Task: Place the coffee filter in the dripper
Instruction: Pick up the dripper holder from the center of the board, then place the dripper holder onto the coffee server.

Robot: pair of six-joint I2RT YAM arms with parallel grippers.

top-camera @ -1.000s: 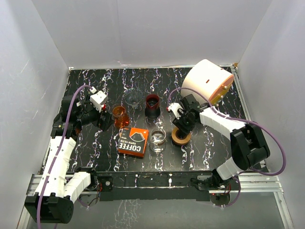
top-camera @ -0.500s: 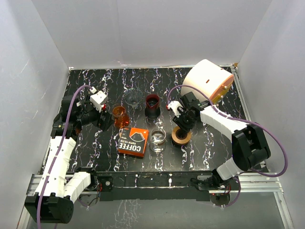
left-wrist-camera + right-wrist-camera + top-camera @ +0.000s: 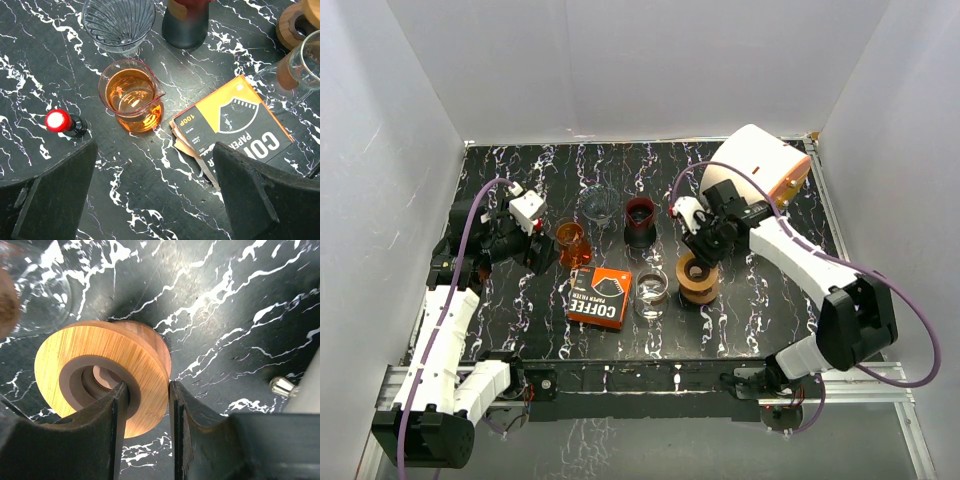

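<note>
The right claw (image 3: 704,248) is clamped on a wooden ring (image 3: 696,282), while the left claw (image 3: 536,246) hangs spread and empty at the left of the table (image 3: 760,315). From above, the ring is just beside a clear glass cup (image 3: 652,290), and I cannot tell whether it is off the table. The orange filter box (image 3: 599,297) lies left of that cup. The glass dripper (image 3: 599,206) stands farther back, next to a dark mug (image 3: 640,221) and well apart from the ring. In the left wrist view that claw's fingers (image 3: 50,195) stand wide with nothing between them, above an amber pitcher (image 3: 131,97) and the box. Paper filters (image 3: 186,144) poke from the box's open end, untouched, and the dripper holds none. In the right wrist view one finger (image 3: 118,410) sits in the ring's bore and the other presses the outer rim, so the hold is on one thin wall only. The step in hand looks like shifting this ring, likely the dripper's stand. To do it well, keep the squeeze steady and raise the ring clear of the glass cup before moving sideways. Level it before setting it down, since a pinch at one edge lets it swing.
</note>
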